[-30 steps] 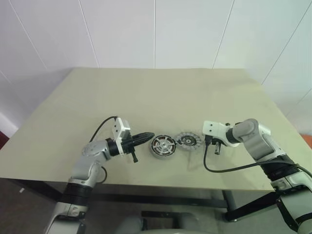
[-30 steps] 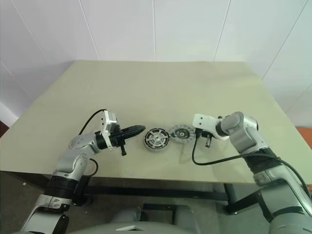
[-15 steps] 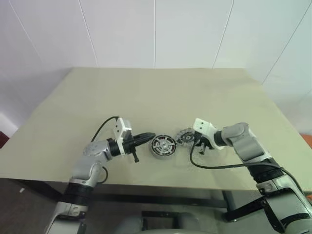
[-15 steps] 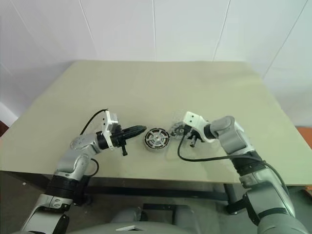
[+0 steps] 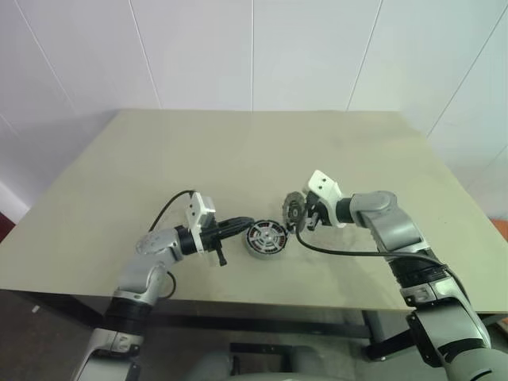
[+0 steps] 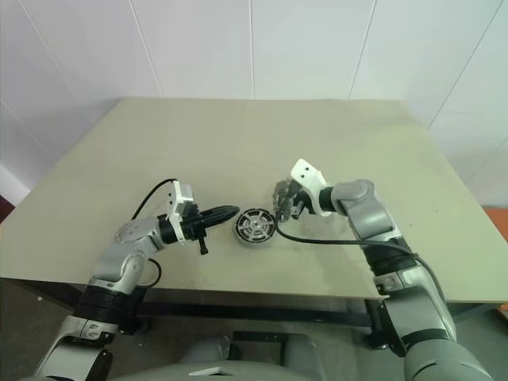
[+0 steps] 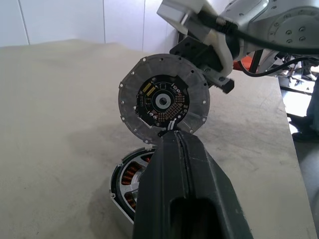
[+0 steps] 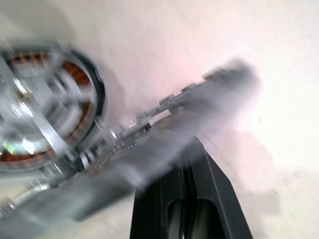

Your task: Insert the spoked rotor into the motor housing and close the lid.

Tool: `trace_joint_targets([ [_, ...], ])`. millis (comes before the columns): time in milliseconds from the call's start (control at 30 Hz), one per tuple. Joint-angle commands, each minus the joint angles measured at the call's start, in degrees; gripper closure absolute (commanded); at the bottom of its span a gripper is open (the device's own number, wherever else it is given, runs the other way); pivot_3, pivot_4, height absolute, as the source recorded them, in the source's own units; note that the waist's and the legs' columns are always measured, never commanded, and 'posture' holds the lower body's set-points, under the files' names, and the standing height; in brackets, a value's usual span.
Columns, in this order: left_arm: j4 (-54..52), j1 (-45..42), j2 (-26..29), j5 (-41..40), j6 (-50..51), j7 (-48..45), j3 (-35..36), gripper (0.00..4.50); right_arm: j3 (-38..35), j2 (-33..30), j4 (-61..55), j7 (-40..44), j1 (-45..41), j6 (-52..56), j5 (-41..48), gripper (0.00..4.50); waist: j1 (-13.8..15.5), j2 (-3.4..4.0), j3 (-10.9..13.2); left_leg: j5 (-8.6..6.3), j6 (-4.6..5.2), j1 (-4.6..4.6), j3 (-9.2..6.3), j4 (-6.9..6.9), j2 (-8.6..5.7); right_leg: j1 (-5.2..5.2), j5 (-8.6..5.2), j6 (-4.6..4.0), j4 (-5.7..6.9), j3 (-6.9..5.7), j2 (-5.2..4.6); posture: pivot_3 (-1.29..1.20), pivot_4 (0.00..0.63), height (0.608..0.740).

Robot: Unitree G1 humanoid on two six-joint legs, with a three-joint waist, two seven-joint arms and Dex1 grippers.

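Observation:
The motor housing (image 5: 264, 237) lies on the table, a silver-grey ring with copper windings (image 7: 127, 176). Shiny pale spokes of the spoked rotor (image 8: 30, 107) show across its top, so the rotor looks seated in it. My right gripper (image 5: 307, 217) is shut on the edge of the lid (image 5: 292, 212), a grey ribbed disc (image 7: 163, 101) held off the table and tipped up on edge, just right of and above the housing. My left gripper (image 5: 245, 223) is shut and level, its tip close to the housing's left side with nothing in it.
The beige table (image 5: 254, 151) runs back to a white panelled wall. A black cable (image 5: 349, 254) from my right wrist loops over the table near the front edge.
My right gripper has lifted the lid off the table, carried it left towards the housing and tipped it up on edge. The left gripper and housing stayed put.

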Motion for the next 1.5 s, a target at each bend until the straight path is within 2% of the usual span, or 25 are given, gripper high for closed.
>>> trace_joint_targets([
  [33, -0.48, -1.68, 0.45, -0.29, 0.06, 0.03, 1.01, 4.50, -2.88, 0.42, -5.81, 2.52, -0.84, 4.58, 6.22, 4.45, -0.01, 0.00, 0.00, 0.00, 0.00, 0.00, 0.00, 0.00, 0.00, -0.01, 0.00, 0.00, 0.00, 0.00, 0.00, 0.00, 0.000, 0.740],
  [367, 1.90, -3.06, 1.24, -0.08, -1.54, 0.02, 2.71, 4.50, -2.34, 2.73, -11.28, 2.36, 1.35, 12.73, 14.77, 4.45, 0.00, 0.01, 0.00, 0.00, 0.00, -0.03, -0.02, -0.01, 0.00, -0.03, 0.00, 0.00, -0.02, 0.00, -0.02, 0.00, 0.000, 0.740],
  [600, 2.93, -3.10, 1.20, 0.09, -2.86, -0.08, 2.99, 4.50, 3.16, 4.86, -9.82, -1.86, 4.05, 11.07, 11.53, 4.45, -0.01, 0.00, 0.00, -0.01, -0.01, -0.05, -0.02, -0.02, 0.00, -0.06, 0.00, 0.00, -0.02, -0.01, -0.02, 0.00, 0.000, 0.740],
  [833, 3.55, -2.88, 1.42, 0.19, -3.67, -0.34, 3.11, 4.50, 9.67, 1.99, -7.38, -2.51, 6.28, 6.91, 5.70, 4.45, -0.02, 0.00, -0.06, -0.01, -0.02, 0.04, -0.01, -0.02, 0.00, 0.05, 0.00, 0.01, -0.03, -0.01, -0.03, 0.00, 0.000, 0.740],
  [1067, 4.23, -2.88, 1.49, 0.40, -4.31, -0.48, 2.85, 4.50, 8.45, 1.11, -2.86, -5.07, 5.25, 0.96, 2.85, 4.45, 0.01, -0.08, -0.13, -0.01, -0.01, 0.14, -0.02, 0.00, 0.00, 0.16, -0.02, 0.02, -0.03, -0.07, -0.02, 0.00, 0.000, 0.740],
  [1200, 4.50, -3.01, 1.37, 0.62, -4.54, -0.56, 2.73, 4.50, 5.17, 1.56, -2.65, -4.70, 5.60, 1.07, 5.29, 4.45, 0.09, -0.10, -0.14, -0.01, -0.01, 0.15, -0.03, 0.00, 0.00, 0.18, -0.02, 0.02, -0.03, -0.07, -0.01, 0.00, 0.000, 0.740],
  [1300, 4.72, -3.06, 1.21, 0.73, -4.66, -0.62, 2.72, 4.50, 4.68, 0.71, -3.49, -3.66, 7.72, 2.16, 5.73, 3.86, 0.10, -0.10, -0.14, 0.00, 0.00, 0.11, -0.03, 0.00, 0.00, 0.16, -0.02, 0.02, -0.05, -0.07, -0.02, 0.00, 0.000, 0.740],
  [1500, 5.19, -3.28, 1.25, 0.95, -4.61, -0.83, 2.77, 4.50, 3.22, 1.55, -4.77, -3.73, 9.54, 4.69, 7.76, 1.96, 0.03, -0.13, -0.16, -0.01, 0.00, 0.11, -0.04, -0.01, 0.01, 0.17, -0.02, 0.02, -0.07, -0.07, -0.03, 0.00, 0.000, 0.740],
])
